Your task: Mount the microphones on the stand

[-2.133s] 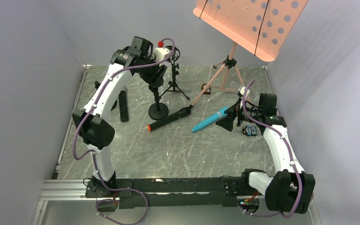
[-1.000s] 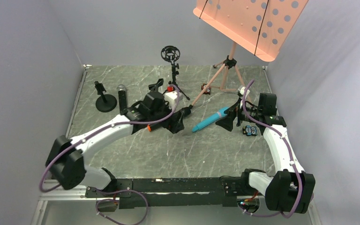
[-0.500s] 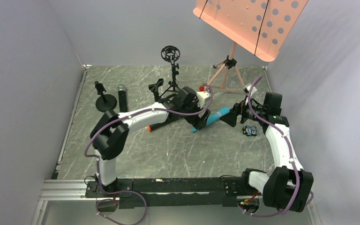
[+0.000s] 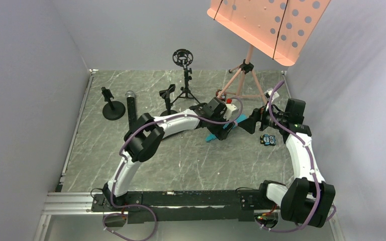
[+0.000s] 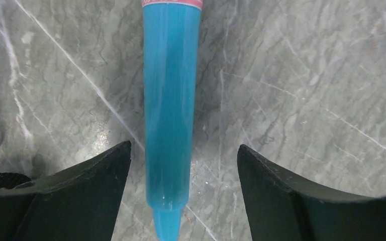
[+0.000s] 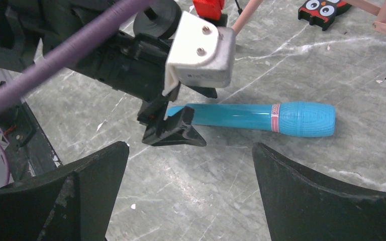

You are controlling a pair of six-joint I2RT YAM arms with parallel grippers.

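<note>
The cyan-blue mic (image 4: 237, 120) lies on the marble floor, right of centre. My left gripper (image 4: 220, 131) is open and straddles its thin tail end. In the left wrist view the mic (image 5: 171, 110) runs between the two fingers, nearer the left finger (image 5: 80, 196), touching neither. My right gripper (image 4: 249, 125) is open and empty, just right of the mic's head. The right wrist view shows the mic (image 6: 261, 116) with the left gripper (image 6: 173, 131) over its tail. The black mic with the silver mesh head (image 4: 131, 109) lies at the back left. The orange-ended mic is hidden behind the left arm.
A round-base clip stand (image 4: 112, 105) stands at the back left, a second clip stand (image 4: 168, 94) and a tripod with a shock mount (image 4: 183, 58) at the back centre. A peach music stand (image 4: 249, 65) stands at the back right. A small owl toy (image 6: 324, 7) and a small blue object (image 4: 267, 139) lie nearby.
My left arm has swung from the back stands down and right across the floor to the cyan mic, its open fingers now around the tail. My right gripper has backed off slightly to the right.
</note>
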